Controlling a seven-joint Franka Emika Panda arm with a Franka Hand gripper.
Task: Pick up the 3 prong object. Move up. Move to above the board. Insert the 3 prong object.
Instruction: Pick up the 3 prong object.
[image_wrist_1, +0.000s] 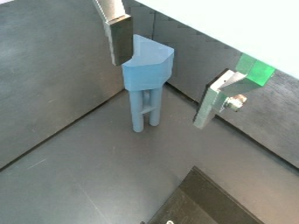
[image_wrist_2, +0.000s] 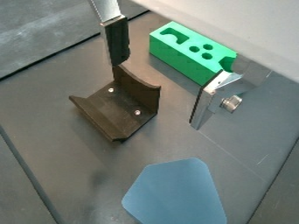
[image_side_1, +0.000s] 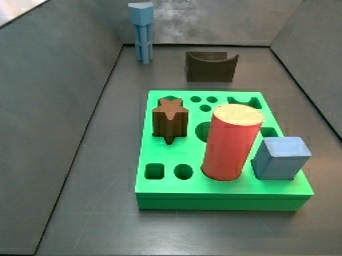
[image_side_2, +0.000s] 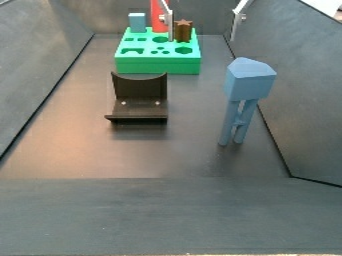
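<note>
The 3 prong object (image_wrist_1: 149, 74) is a slim steel-blue piece. It stands upright on its prongs on the dark floor by a wall, and shows in both side views (image_side_1: 140, 30) (image_side_2: 245, 100). My gripper (image_wrist_1: 162, 91) is open and empty above it, touching nothing. In a wrist view the piece shows between the fingers (image_wrist_1: 117, 39). In a wrist view only its top (image_wrist_2: 176, 194) shows, to one side of the gripper (image_wrist_2: 159, 93). The green board (image_side_1: 221, 190) lies apart from it and shows in other views (image_wrist_2: 193, 48) (image_side_2: 158, 60).
The dark fixture (image_wrist_2: 117, 109) stands on the floor between the board and the 3 prong object, seen also in both side views (image_side_1: 210, 65) (image_side_2: 138, 97). A red cylinder (image_side_1: 234, 143), a light-blue cube (image_side_1: 283, 158) and a brown block (image_side_1: 170, 118) sit in the board. Grey walls enclose the floor.
</note>
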